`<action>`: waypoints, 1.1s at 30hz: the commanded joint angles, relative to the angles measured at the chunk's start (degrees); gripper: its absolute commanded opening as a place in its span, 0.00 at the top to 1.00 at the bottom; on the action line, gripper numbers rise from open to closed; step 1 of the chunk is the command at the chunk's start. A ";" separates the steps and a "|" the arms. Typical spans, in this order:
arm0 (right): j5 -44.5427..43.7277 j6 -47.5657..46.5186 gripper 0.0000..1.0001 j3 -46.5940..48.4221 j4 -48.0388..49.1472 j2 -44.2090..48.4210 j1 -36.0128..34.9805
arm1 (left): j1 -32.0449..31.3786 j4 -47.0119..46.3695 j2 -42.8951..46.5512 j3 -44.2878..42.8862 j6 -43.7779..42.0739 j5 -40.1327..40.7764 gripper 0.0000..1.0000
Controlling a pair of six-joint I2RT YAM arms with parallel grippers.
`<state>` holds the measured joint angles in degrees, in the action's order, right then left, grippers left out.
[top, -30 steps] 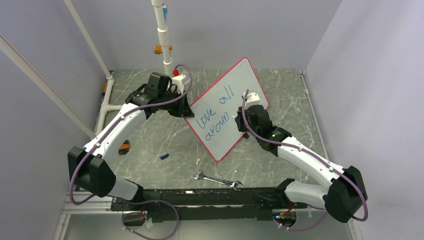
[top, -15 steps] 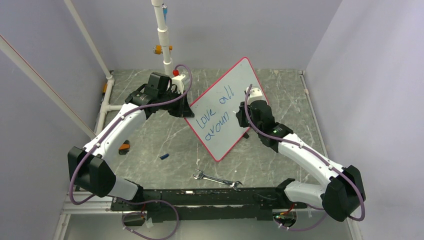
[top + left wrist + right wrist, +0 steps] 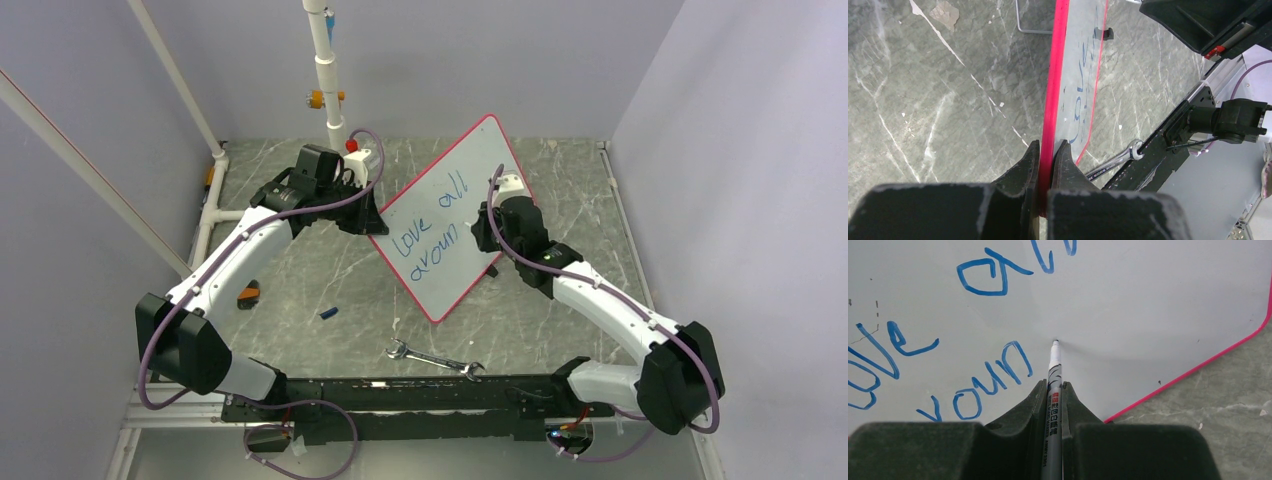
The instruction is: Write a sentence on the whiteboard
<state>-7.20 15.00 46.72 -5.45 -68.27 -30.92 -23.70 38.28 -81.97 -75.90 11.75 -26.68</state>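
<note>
Over the whiteboard (image 3: pixel 470 165), right tool (image 3: pixel 1053 386) neared the sentence (image 3: pixel 430 228).

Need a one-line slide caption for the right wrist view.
Right gripper clamps a marker, its tip at the whiteboard just past the end of the unfinished blue sentence.

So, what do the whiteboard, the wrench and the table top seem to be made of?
The whiteboard: smooth white face with a sheen, probably coated sheet; red-pink rim looks like plastic. The wrench: bright silver shine, probably polished steel. The table top: grey with white veins, stone or a printed marble-look sheet; unclear which.
</note>
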 commanded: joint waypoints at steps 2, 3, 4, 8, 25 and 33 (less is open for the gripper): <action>1.91 0.14 1.00 3.35 4.04 -1.20 0.68 | 0.60 7.42 -2.65 1.14 -10.29 23.10 1.00; 2.19 0.09 1.00 3.45 4.09 -1.38 0.76 | 0.54 7.42 -2.59 1.18 -10.33 23.20 1.00; 2.46 0.13 1.00 3.40 4.32 -1.39 0.81 | 0.56 7.42 -2.58 1.19 -10.38 23.20 1.00; 3.91 0.20 1.00 3.30 4.99 -1.49 0.82 | 0.50 7.42 -2.59 1.19 -10.27 23.14 1.00; 9.74 0.03 1.00 -0.60 4.29 0.16 0.76 | 0.50 7.42 -2.61 1.27 -10.29 23.21 1.00; 8.41 0.52 1.00 -3.15 2.90 2.37 0.78 | 0.53 7.33 -2.59 1.21 -10.26 23.29 1.00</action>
<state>0.38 15.05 44.49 -3.09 -67.31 -29.93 -23.73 38.41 -82.00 -75.90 11.79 -26.48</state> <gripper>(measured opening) 0.132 0.063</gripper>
